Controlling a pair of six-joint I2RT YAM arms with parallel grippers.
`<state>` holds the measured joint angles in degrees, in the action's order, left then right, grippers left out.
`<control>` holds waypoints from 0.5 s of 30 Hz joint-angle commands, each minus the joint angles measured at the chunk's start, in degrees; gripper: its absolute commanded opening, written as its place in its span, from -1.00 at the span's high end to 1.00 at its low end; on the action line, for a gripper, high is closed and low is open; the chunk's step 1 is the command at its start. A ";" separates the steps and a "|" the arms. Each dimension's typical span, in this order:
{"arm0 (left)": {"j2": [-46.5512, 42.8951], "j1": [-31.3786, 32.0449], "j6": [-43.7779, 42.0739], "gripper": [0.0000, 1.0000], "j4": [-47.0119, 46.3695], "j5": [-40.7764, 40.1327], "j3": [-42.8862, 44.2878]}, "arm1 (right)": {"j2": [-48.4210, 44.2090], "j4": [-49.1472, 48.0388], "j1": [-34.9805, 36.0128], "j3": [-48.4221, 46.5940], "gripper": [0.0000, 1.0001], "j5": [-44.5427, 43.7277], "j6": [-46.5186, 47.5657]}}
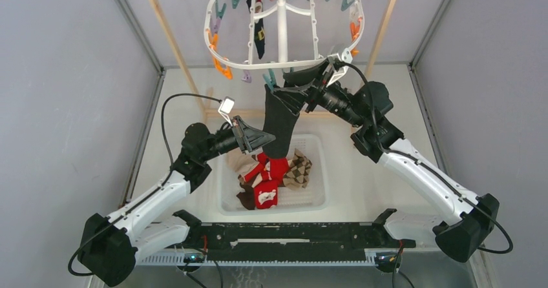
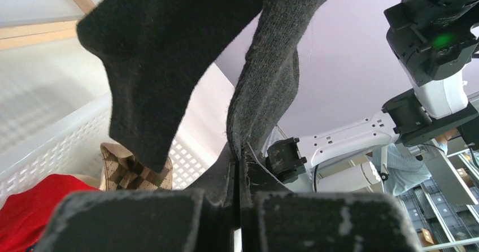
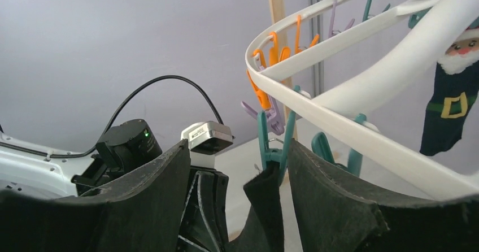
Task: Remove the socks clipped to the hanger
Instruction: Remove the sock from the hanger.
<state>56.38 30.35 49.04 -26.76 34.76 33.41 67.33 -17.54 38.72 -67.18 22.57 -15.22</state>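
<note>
Right gripper [image 3: 237, 156] jaws stand apart, straddling the teal clip [image 3: 275, 144] that pins the black sock [image 1: 279, 123] to the hanger [image 3: 350, 130]; your left gripper [image 2: 240, 170] is clamped on the sock lower down. Squeeze off the clip's handles and it won't release; then a left pull could drag the hanger askew.
</note>
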 commanded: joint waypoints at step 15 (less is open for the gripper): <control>-1.36 -0.31 -2.19 0.98 0.54 1.19 1.92 | 2.62 2.65 2.50 -4.72 -0.45 -10.43 4.17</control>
<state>56.34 30.35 48.77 -26.06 34.79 33.41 71.35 -14.72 40.69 -69.60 14.55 -12.91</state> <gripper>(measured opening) 0.014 0.726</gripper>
